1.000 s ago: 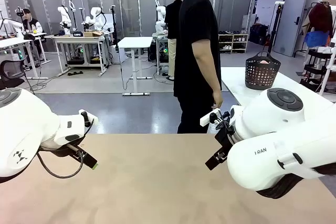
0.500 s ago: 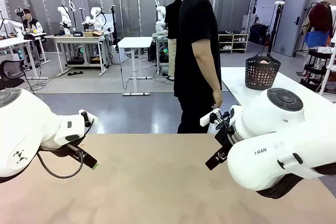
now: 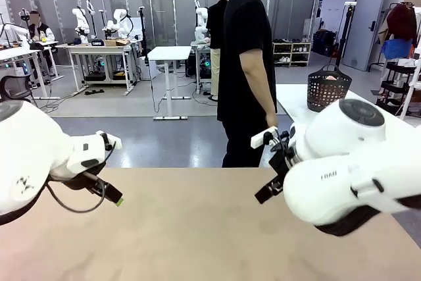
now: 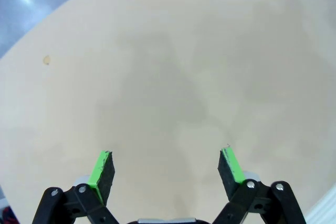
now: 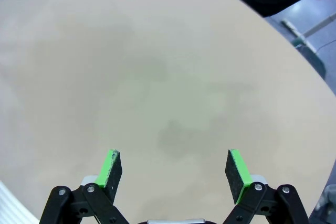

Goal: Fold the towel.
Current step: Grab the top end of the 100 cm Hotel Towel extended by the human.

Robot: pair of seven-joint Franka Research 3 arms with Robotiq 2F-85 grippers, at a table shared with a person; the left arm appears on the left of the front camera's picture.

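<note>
A small pale pink patch, apparently the towel (image 3: 331, 77), shows inside the dark basket (image 3: 327, 93) on the white side table at the back right; it is too small to tell more. My left gripper (image 3: 113, 197) hovers over the tan table's left part, and its wrist view shows the gripper (image 4: 168, 167) open above bare tabletop. My right gripper (image 3: 265, 192) hangs over the right middle of the table. In its own view that gripper (image 5: 176, 169) is open with nothing between its green pads (image 5: 112, 167).
The tan table (image 3: 191, 228) lies in front of me. A person in black (image 3: 247, 64) stands at its far edge, turned sideways, a hand (image 3: 272, 121) hanging by the hip. The white side table (image 3: 299, 106) stands behind my right arm.
Both arms have risen a little, the right one also shifting slightly left. The person and the basket stay where they were.
</note>
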